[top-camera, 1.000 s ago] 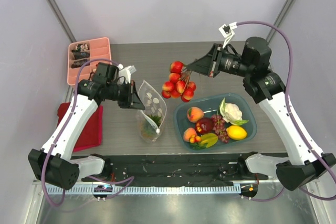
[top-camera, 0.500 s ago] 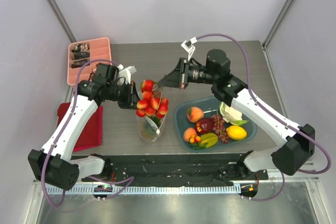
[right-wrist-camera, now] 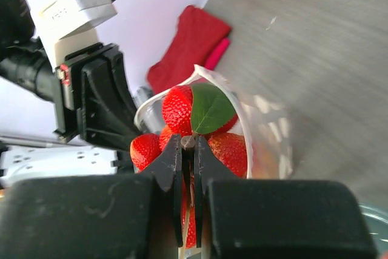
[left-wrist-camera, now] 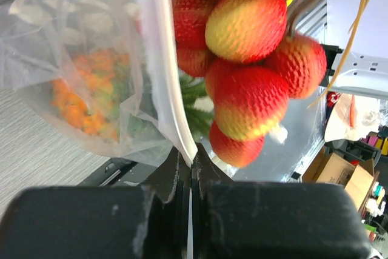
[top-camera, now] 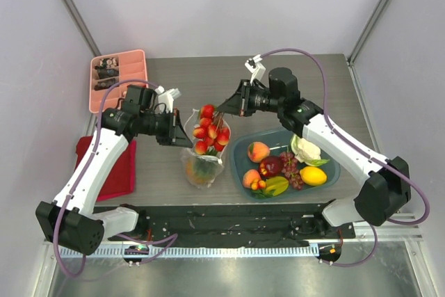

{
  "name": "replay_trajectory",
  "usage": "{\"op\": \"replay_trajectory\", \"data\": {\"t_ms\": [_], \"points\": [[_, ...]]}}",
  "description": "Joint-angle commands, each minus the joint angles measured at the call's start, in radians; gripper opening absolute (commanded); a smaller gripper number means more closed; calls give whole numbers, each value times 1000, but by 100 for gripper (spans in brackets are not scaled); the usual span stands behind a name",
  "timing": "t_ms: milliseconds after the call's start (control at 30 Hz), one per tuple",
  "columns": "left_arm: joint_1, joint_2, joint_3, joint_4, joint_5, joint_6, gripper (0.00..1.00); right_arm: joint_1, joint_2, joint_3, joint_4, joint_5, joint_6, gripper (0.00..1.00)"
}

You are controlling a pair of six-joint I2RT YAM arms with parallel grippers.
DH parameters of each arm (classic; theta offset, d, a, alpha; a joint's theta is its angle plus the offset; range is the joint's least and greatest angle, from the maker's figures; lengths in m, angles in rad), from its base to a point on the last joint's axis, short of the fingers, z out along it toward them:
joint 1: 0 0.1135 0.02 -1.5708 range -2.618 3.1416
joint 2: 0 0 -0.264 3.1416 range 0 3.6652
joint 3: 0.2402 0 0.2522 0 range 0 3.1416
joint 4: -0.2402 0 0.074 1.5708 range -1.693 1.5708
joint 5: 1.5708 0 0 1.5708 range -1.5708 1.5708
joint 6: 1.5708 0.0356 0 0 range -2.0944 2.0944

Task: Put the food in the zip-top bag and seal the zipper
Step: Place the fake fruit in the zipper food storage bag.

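1. Teal plate (top-camera: 335, 172) sits nearest the arm bases, on the right half of the table (top-camera: 174, 67). On it are a peach (top-camera: 258, 151), apple (top-camera: 271, 166), grapes (top-camera: 290, 166), lemon (top-camera: 313, 175) and cauliflower (top-camera: 307, 148). A few small pieces lie at its near-left rim, too small to name.
2. Red cloth (top-camera: 115, 172) lies at the table's left edge, partly under the left arm.
3. Zip-top bag (top-camera: 188, 159) stands upright just left of the plate, mouth up and open. The orange pineapple (top-camera: 200, 173) with its green top is already at the bottom, seen through the dotted plastic.
4. Left gripper (top-camera: 185, 138) is closed, pinching the bag's left mouth edge. In the left wrist view the whitish zipper (left-wrist-camera: 159, 59) strip runs straight down into the shut fingers.
5. Red berries (top-camera: 211, 130) hang as a bunch at the bag's mouth, between the two grippers. The right wrist view shows the bunch within the ring of the bag's rim. How deep it sits, cannot tell.
6. Right gripper (top-camera: 221, 108) is closed on the top of the berry bunch, at the stem beside a green leaf (right-wrist-camera: 209, 108). It reaches in from the right, above the bag.
7. Pink tray (top-camera: 118, 78) sits at the far-left corner with dark bits in it, well apart from the bag.
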Motion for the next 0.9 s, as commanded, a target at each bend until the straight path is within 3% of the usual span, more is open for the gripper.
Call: {"op": "replay_trajectory", "data": {"t_ms": [0, 267, 433, 867], "points": [[4, -22, 4, 10, 41, 26, 0, 28, -51, 90, -64, 138, -152, 1], [4, -15, 16, 18, 58, 25, 0, 123, -68, 101, -81, 134, -293, 1], [4, -8, 19, 48, 81, 1, 0, 216, -59, 134, -139, 152, -461, 1], [4, 1, 15, 70, 107, 11, 0, 414, 44, 204, -200, 479, -610, 1]]}}
